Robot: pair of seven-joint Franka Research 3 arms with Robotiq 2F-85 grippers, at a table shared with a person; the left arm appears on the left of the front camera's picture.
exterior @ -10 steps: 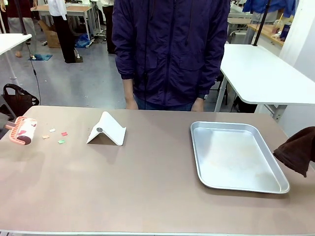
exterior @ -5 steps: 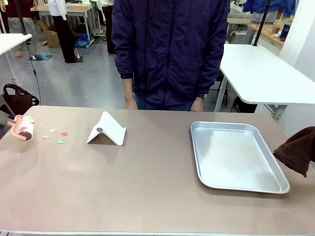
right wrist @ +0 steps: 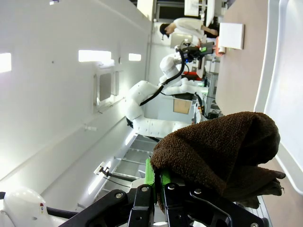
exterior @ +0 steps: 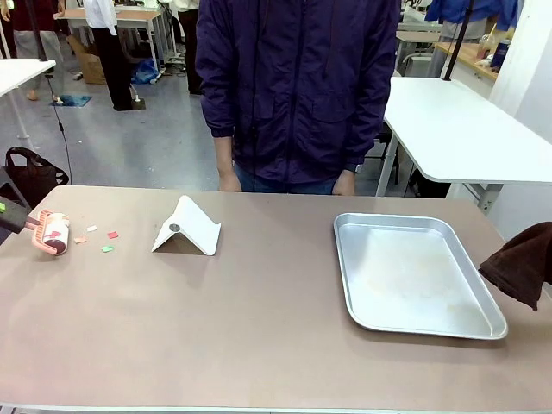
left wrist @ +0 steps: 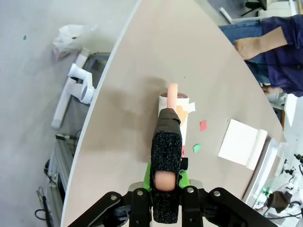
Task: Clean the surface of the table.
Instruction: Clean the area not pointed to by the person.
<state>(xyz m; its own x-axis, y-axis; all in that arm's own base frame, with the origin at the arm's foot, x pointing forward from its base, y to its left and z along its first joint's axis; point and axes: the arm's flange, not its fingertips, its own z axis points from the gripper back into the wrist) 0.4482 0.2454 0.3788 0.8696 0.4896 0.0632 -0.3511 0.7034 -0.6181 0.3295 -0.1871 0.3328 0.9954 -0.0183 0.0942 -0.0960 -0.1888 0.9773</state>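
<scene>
- The table is spanning the front view; hard, smooth and fixed, it is likely needing wiping, not gripping.
- The left gripper is clamping the roller by its handle at the table's 9 o'clock, scraps just beside.
- The right gripper is pinching a soft cloth at 3 o'clock.

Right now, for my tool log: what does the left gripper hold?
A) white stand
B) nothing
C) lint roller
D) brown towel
C: the left gripper is shut on the lint roller by its handle; the brown towel is in the right gripper.
</scene>
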